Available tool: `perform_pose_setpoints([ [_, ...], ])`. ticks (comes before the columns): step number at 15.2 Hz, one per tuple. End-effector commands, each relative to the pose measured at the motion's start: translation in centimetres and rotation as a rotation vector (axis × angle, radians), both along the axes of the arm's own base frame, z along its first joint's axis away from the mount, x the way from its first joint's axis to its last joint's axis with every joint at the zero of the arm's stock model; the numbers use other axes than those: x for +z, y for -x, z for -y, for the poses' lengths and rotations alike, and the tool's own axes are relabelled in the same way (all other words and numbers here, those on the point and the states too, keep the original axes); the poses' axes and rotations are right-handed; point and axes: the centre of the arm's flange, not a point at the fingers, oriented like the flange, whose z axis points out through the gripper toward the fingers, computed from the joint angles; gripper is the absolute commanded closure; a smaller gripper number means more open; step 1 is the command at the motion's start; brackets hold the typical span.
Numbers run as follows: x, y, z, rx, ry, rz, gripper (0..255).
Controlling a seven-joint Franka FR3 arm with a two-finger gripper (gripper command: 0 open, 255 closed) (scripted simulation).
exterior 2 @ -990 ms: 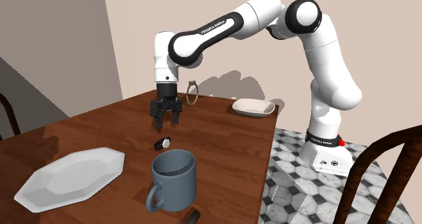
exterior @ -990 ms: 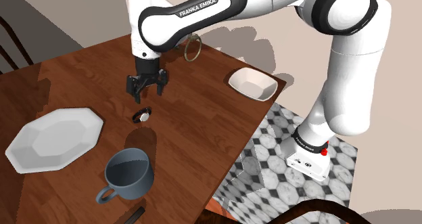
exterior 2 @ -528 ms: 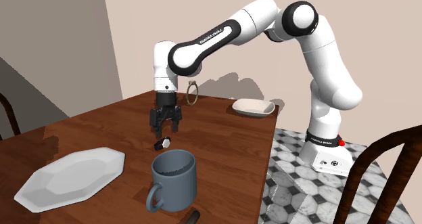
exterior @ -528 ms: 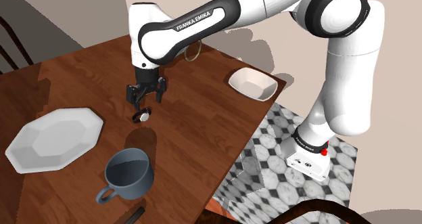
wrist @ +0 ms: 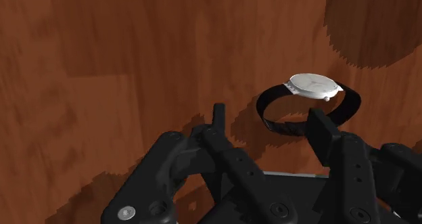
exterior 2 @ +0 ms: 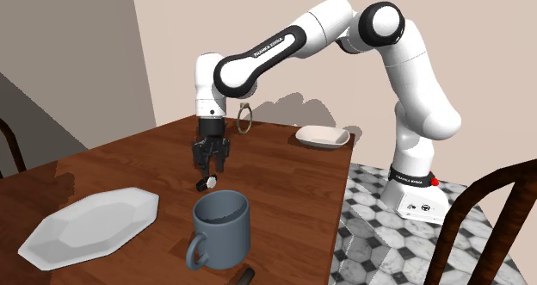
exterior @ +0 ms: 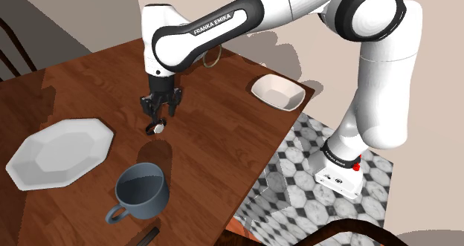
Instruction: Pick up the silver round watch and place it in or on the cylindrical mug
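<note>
Your pincer (exterior: 160,117) has come down over the last second from well above the counter (exterior: 223,133) to just over the watch (exterior: 156,128), which has not moved. The fingers stand apart and clasp nothing. I'd judge the approach about done and the grasp next.

In the wrist view the watch (wrist: 313,86) lies on the wood close ahead of one finger, not squarely in the gap. You'll likely want a small sideways correction before you close.

The watch has a flat, round, pale silvery face on a thin black strap curled into a closed loop. It is slim and light-looking, so pinch across the strap or face edge with care, as it could skid on the glossy, reddish-brown grained wood.

The mug (exterior: 141,189) is blue-grey and straight-walled, with a loop handle and its mouth up. It stands near the watch, toward the shoulder view's bottom. The wide opening should make the drop forgiving.
</note>
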Motion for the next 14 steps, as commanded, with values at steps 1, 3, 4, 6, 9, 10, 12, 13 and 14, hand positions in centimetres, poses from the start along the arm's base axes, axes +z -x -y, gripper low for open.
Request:
perform_pose_setpoints([
  [1,0.0,0.0,0.0,0.000,0.000,0.000,255],
  [3,0.0,0.0,0.0,0.000,0.000,0.000,255],
  [4,0.0,0.0,0.0,0.000,0.000,0.000,255],
  [6,0.0,0.0,0.0,0.000,0.000,0.000,255],
  [9,0.0,0.0,0.0,0.000,0.000,0.000,255],
  [10,0.5,0.0,0.0,0.000,0.000,0.000,255],
  [12,1.6,0.0,0.0,0.000,0.000,0.000,255],
  [13,2.1,0.0,0.0,0.000,0.000,0.000,255],
  [14,2.6,0.0,0.0,0.000,0.000,0.000,255],
])
